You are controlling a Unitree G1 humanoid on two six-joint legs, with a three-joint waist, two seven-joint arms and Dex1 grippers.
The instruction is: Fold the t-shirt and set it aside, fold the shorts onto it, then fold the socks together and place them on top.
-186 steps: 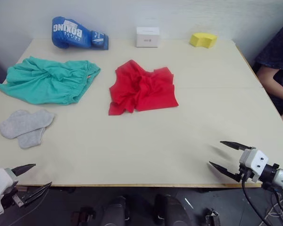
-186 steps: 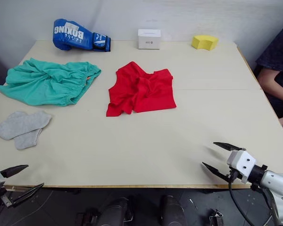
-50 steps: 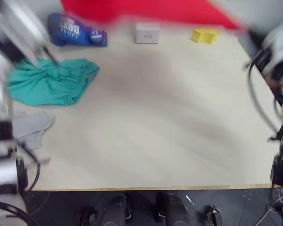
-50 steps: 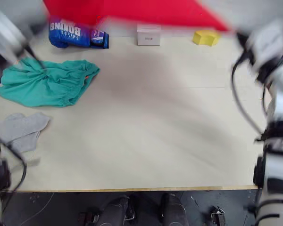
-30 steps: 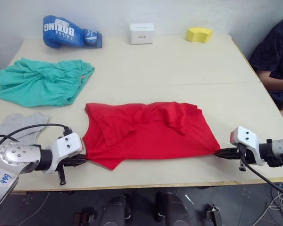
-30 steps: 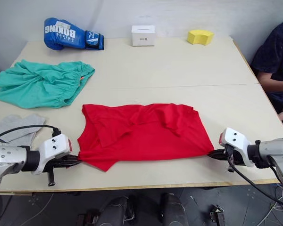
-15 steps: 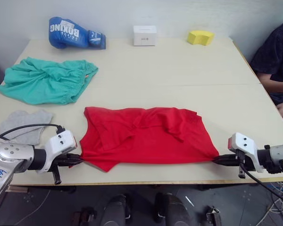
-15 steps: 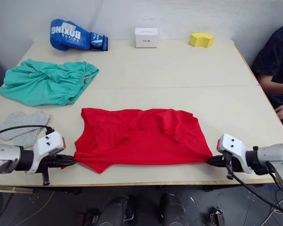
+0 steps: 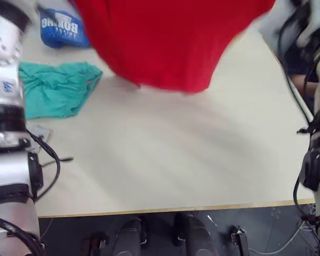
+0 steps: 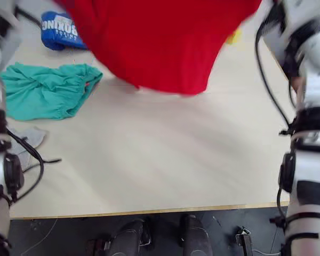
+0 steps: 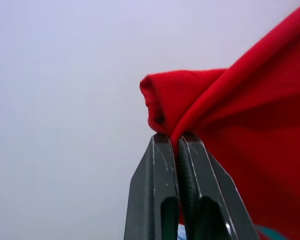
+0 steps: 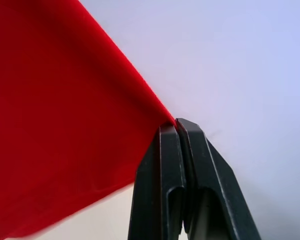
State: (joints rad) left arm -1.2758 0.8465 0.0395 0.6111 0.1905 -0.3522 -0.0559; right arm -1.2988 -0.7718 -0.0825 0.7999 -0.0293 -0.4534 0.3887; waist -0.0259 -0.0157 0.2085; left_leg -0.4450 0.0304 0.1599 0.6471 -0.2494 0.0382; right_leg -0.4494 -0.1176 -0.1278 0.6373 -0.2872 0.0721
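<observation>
Above the table (image 9: 176, 160), both tools (image 11: 177, 137) (image 12: 176, 125) pinch the raised t-shirt (image 9: 165, 42).

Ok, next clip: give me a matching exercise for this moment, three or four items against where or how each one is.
Things:
1. bright red cloth t-shirt
2. teal-green cloth shorts
3. blue boxing glove
4. left gripper

States:
A. lying crumpled on the table's left side
B. shut on a bunched fold of red cloth
C. hanging in the air above the table
D. at the table's far left corner, partly hidden by red cloth

Pairs: 1-C, 2-A, 3-D, 4-B
</observation>
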